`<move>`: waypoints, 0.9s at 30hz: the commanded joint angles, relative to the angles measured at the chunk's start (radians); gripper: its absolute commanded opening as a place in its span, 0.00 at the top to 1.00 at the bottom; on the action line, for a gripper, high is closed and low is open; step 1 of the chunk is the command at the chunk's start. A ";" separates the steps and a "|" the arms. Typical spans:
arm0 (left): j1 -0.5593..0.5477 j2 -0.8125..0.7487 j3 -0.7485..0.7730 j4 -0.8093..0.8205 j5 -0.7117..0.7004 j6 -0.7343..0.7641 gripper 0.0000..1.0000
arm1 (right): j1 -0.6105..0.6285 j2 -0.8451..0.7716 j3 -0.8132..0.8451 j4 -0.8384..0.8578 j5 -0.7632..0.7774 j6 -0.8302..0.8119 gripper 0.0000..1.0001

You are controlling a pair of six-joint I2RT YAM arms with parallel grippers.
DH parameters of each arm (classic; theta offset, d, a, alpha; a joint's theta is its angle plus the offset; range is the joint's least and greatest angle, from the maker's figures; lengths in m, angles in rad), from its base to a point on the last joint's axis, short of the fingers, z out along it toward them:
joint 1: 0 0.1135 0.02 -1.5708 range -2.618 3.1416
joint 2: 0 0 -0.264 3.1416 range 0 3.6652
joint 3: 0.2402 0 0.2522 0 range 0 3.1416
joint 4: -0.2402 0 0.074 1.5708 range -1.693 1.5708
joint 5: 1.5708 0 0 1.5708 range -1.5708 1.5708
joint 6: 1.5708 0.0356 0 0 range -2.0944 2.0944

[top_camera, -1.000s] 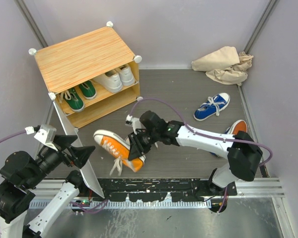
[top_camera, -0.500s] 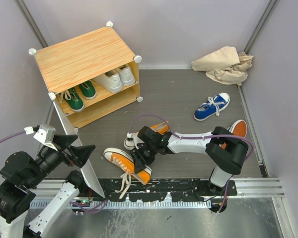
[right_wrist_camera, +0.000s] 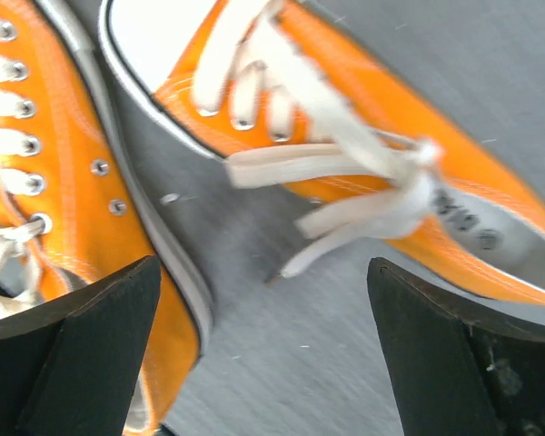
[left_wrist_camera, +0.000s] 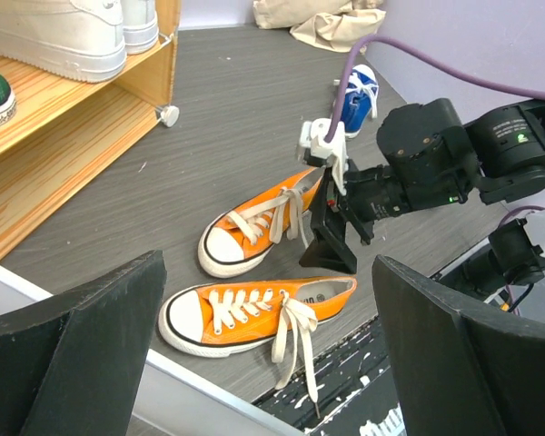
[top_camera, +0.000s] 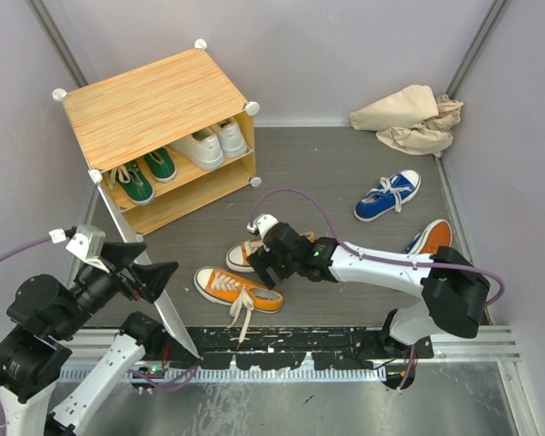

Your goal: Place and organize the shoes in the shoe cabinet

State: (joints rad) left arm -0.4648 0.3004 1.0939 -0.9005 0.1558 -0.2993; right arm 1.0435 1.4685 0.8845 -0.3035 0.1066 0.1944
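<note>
The shoe cabinet stands at the back left with green shoes and white shoes on its upper shelf. Its door hangs open toward the front. Two orange shoes lie side by side on the floor: the near one and the far one. My right gripper hovers open at their heels, holding nothing. My left gripper is open, its fingers either side of the door's edge.
A blue shoe lies at the right, and a third orange shoe sits by the right wall behind my right arm. A crumpled beige cloth is in the back right corner. The cabinet's lower shelf shows bare wood.
The right gripper lowered the orange shoe to the floor beside the other orange one, opened and let go, then moved back slightly. The left arm shifted a little.
</note>
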 commanded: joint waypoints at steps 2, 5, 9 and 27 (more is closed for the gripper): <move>-0.001 0.000 -0.061 -0.041 0.028 -0.026 0.02 | -0.003 -0.090 0.045 0.006 0.257 -0.142 0.00; -0.001 0.010 -0.071 -0.016 0.051 -0.037 0.02 | -0.005 -0.045 0.094 0.013 0.241 -0.235 0.00; -0.001 0.012 -0.066 -0.014 0.065 -0.043 0.02 | -0.017 0.050 0.128 0.015 0.218 -0.331 0.00; 0.000 -0.021 -0.013 -0.080 0.040 -0.048 0.02 | -0.166 0.129 0.053 0.137 -0.191 -0.299 0.61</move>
State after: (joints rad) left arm -0.4648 0.2855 1.0737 -0.8711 0.1879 -0.3088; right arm 0.8730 1.5791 0.9157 -0.2310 0.0414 -0.1413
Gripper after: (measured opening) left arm 0.980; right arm 0.566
